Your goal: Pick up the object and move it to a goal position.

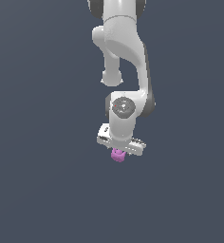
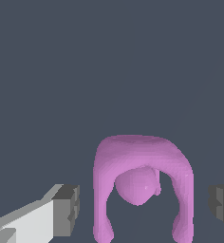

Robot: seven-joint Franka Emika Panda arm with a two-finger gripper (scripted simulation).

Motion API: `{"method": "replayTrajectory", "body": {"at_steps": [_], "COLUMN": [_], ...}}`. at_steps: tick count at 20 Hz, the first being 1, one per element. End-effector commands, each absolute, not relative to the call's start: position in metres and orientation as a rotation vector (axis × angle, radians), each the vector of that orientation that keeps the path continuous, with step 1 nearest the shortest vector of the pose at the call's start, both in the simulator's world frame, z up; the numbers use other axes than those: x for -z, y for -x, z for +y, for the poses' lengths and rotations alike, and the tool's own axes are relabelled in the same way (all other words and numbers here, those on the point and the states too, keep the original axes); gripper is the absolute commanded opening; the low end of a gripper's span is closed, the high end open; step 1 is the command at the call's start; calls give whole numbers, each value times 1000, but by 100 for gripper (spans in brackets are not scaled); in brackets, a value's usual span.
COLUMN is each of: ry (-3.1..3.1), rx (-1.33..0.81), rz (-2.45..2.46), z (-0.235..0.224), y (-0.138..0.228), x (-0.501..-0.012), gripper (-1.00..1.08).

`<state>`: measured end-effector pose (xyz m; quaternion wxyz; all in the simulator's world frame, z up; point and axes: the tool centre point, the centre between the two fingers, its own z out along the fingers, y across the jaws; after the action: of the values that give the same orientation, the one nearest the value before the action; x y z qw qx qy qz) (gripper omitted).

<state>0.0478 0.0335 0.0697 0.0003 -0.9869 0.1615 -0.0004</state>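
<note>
Exterior view:
Arm: a white jointed arm is seen coming down from the upper edge of the picture, with its wrist turned downward near the middle.
Gripper: the white gripper is carried at the low end of the arm, its flat body tilted so that the end toward the exterior view's right sits lower.
Object: a small pink-purple lump is seen right under the gripper body, touching it or nearly so.
Background: a plain dark blue-grey surface is shown all around.

Wrist view:
Object: the pink-purple object is shown large, as an arch with two prongs and a rounded bulb hanging under its middle.
Fingers: one white finger with a dark grey pad is seen on one side of the object, and a second grey pad at the opposite edge of the picture.
Gap: dark background is visible between each pad and the object, so neither pad is seen touching it.
Grip: the jaws are spread wide, with the object placed between them and not clamped.
</note>
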Motion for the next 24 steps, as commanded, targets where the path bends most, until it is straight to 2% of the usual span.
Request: {"method": "replayTrajectory", "body": {"at_steps": [1,9,10,24], "ry": [3100,3100,3100,3100], "rx": [0,0,0,1], "rz": [509,511,511,511], "z": [33,33,33,35], "y": [-47,-48,-48,-46], "x": [-56,-40,-40,-40], "gripper": [100,100,-100,-100]}}
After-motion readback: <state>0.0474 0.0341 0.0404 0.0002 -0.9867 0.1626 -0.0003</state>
